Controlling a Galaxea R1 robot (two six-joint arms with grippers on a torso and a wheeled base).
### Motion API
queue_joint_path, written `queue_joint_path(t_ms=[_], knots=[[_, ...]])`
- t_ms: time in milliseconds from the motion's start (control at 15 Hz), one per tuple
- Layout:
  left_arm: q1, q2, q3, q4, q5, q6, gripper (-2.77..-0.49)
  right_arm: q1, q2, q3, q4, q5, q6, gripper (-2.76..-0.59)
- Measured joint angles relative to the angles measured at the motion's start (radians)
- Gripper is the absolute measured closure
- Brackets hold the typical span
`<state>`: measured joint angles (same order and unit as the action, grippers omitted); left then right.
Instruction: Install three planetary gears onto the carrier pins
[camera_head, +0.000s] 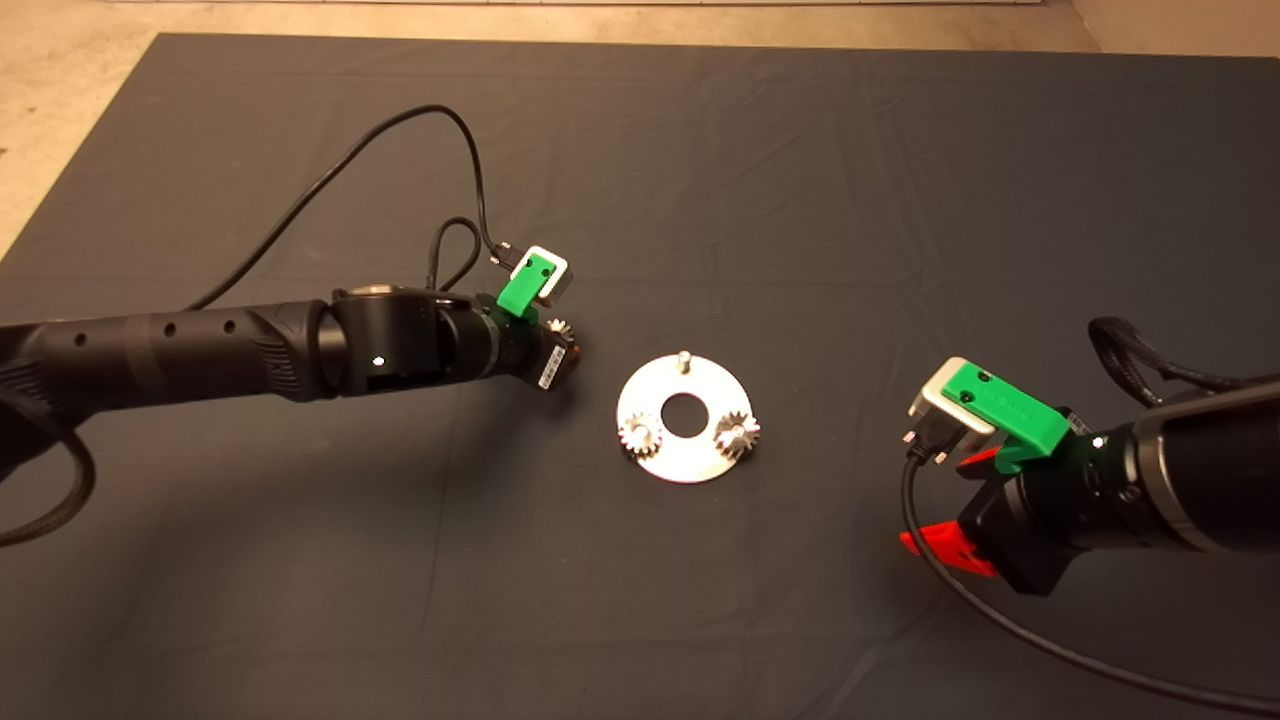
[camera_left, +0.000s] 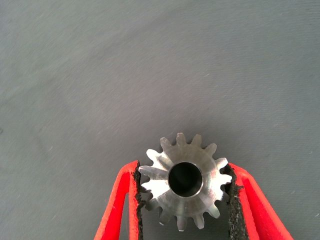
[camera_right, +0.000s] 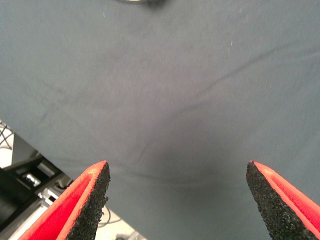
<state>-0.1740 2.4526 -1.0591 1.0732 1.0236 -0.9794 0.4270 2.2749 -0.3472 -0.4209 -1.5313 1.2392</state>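
Note:
A flat silver disc (camera_head: 686, 470) lies at the mat's middle. Two planetary gears sit on its carrier pins, one at the near left (camera_head: 638, 435) and one at the near right (camera_head: 737, 433). The far pin (camera_head: 684, 358) stands bare. My left gripper (camera_head: 563, 340) hovers just left of the disc, shut on a third gear (camera_left: 185, 180), which shows face-on between the black pads in the left wrist view. My right gripper (camera_head: 935, 505) waits open at the right, well away from the disc, with only mat between its fingers (camera_right: 90, 197).
The dark mat (camera_head: 760, 180) covers the table, with bare floor beyond its far and left edges. A black cable (camera_head: 400, 140) loops above the left arm. Another cable (camera_head: 1000, 620) trails from the right wrist across the near right.

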Motion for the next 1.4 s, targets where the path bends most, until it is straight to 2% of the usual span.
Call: queue_joint_path(t_ms=[67,133,267,400,467,533,600,667,867,1000,1133,1200,1400], knots=[[-0.001,0.012,0.000,0.000,0.003,0.003,-0.74,0.000,0.000,0.000,0.004,-0.002,-0.011,-2.02],[-0.001,0.021,0.000,-0.001,-0.004,0.015,-0.74,0.000,0.000,-0.001,0.004,0.000,-0.025,-2.02],[-0.001,0.012,0.000,-0.001,-0.001,0.028,-0.69,0.006,-0.003,-0.002,0.005,-0.001,-0.052,-2.02],[-0.001,0.005,0.001,-0.003,0.023,0.039,-0.68,0.006,-0.006,-0.004,0.007,-0.002,-0.072,-2.02],[-0.001,0.005,0.012,-0.003,0.045,0.051,-0.67,0.006,-0.006,-0.007,0.007,0.001,-0.083,-2.02],[-0.006,0.005,0.029,-0.009,0.081,0.058,-0.67,0.006,-0.007,-0.010,0.009,0.000,-0.088,-2.02],[-0.014,0.005,0.047,-0.032,0.111,0.063,-0.67,0.006,-0.008,-0.016,0.009,0.000,-0.091,-2.02],[-0.024,0.008,0.053,-0.061,0.125,0.072,-0.66,0.006,-0.009,-0.019,0.009,-0.001,-0.095,-2.02],[-0.054,0.020,0.053,-0.159,0.184,0.128,-0.66,0.005,-0.010,-0.023,0.009,0.000,-0.105,-2.02],[-0.079,0.029,0.059,-0.169,0.208,0.131,-0.66,0.005,-0.010,-0.023,0.009,0.000,-0.105,-2.02],[-0.095,0.042,0.066,-0.171,0.248,0.132,-0.65,-0.001,-0.012,-0.023,0.009,-0.001,-0.105,-2.02],[-0.099,0.049,0.067,-0.172,0.262,0.132,-0.65,-0.008,-0.016,-0.023,0.009,0.001,-0.105,-2.02],[-0.105,0.057,0.082,-0.173,0.267,0.132,-0.65,-0.030,-0.034,-0.023,0.010,-0.003,-0.105,-2.02]])
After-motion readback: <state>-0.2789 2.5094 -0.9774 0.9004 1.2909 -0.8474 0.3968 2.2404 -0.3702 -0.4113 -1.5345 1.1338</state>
